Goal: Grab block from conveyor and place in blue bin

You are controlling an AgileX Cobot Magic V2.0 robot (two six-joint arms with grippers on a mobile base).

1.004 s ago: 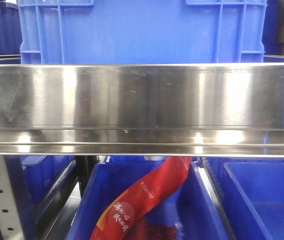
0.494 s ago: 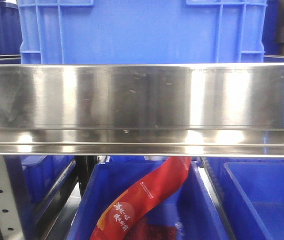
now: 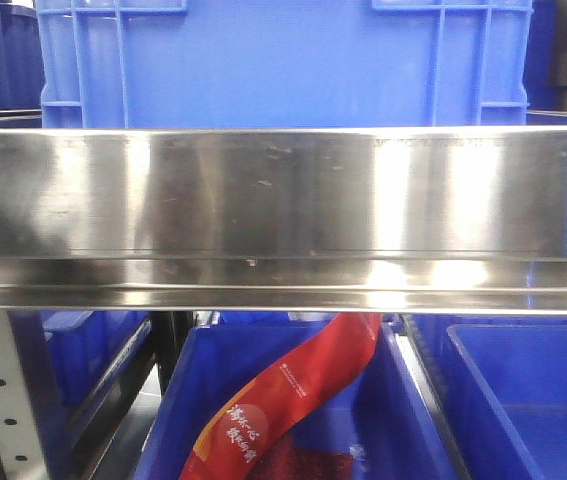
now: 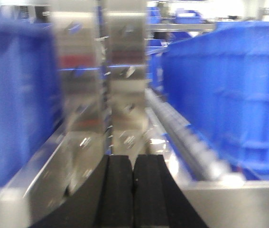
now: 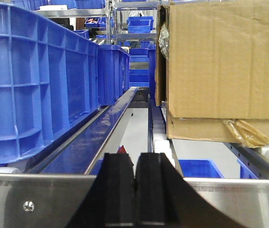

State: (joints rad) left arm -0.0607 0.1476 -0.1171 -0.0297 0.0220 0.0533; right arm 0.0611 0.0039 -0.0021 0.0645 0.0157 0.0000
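Black hands (image 4: pixel 133 190) (image 5: pixel 135 190) both closed, empty

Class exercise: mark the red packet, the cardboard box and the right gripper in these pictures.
red packet (image 3: pixel 293 395): front view, its middle, above the printed characters.
cardboard box (image 5: pixel 224 61): right wrist view, its facing side.
right gripper (image 5: pixel 135 190): right wrist view, the seam between its closed black fingers.

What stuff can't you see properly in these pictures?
- Block and conveyor belt: not in any view.
- Front view: steel rail hides the lower part of the blue crate; the red packet is cut off at the bottom edge.
- Left wrist view: motion blur smears the surroundings beyond the left gripper.
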